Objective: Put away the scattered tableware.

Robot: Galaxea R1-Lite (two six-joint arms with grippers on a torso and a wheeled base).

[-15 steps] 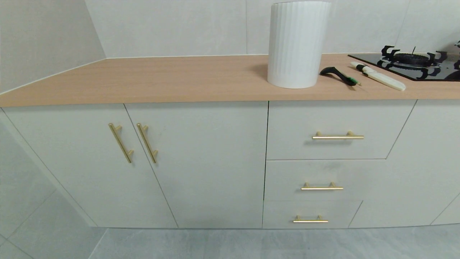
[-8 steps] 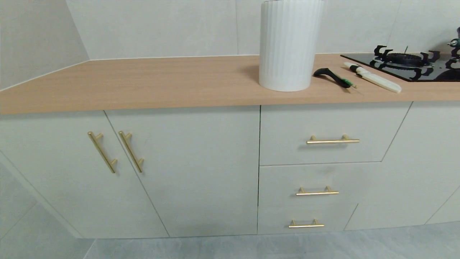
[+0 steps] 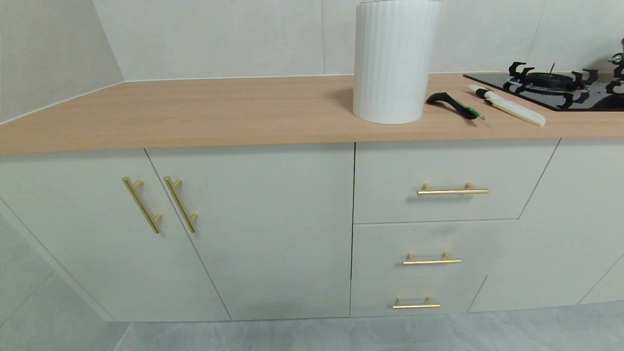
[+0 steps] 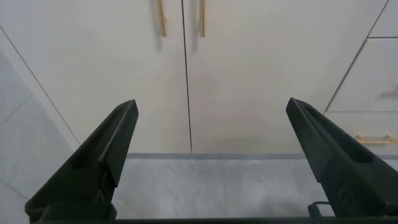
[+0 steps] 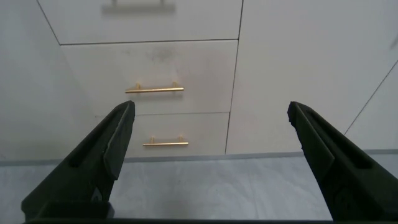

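White ribbed canister (image 3: 390,61), tan wood-grain worktop (image 3: 195,112), black-and-green utensil (image 3: 453,105), cream knife (image 3: 511,106), pale grey cabinets (image 3: 273,219), gold handles (image 3: 453,191), black hob (image 3: 553,80).

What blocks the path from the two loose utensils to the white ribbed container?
Nothing visible does. The black-handled tool lies on bare counter just beside the white ribbed container, the white knife just beyond it.

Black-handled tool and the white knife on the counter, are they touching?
Apart. The head view shows bare countertop between the black-handled tool and the white knife.
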